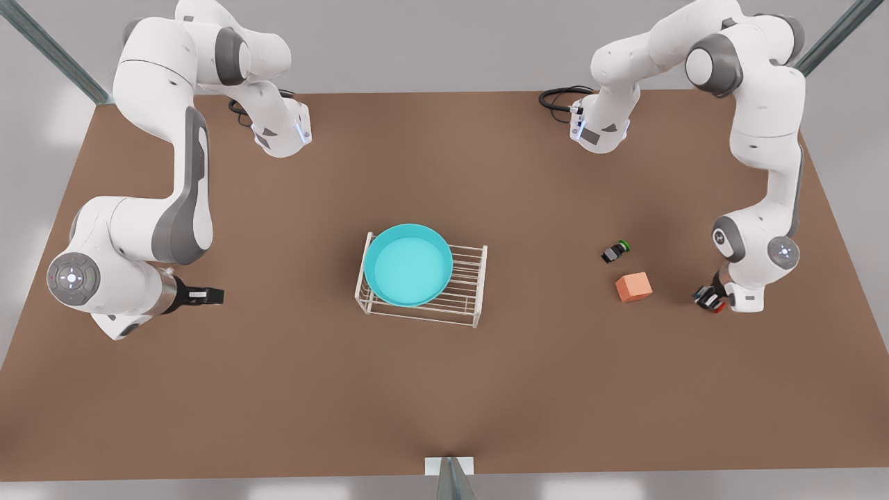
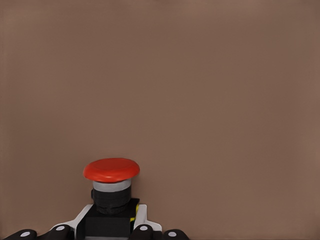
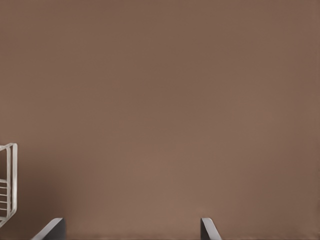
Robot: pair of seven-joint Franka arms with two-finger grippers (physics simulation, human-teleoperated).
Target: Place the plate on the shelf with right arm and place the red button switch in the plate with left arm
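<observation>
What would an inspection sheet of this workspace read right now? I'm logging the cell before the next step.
Surface: brown table, bare around the items.
Job's things: plate lies on the shelf; red button switch sits between the left gripper's fingers.
Clutter: green-capped switch, salmon cube.
Grippers: left gripper low at the switch; right gripper open, waiting away from the shelf.
Cables: black loops at the arm bases.
Surroundings: grey walls, metal struts.
</observation>
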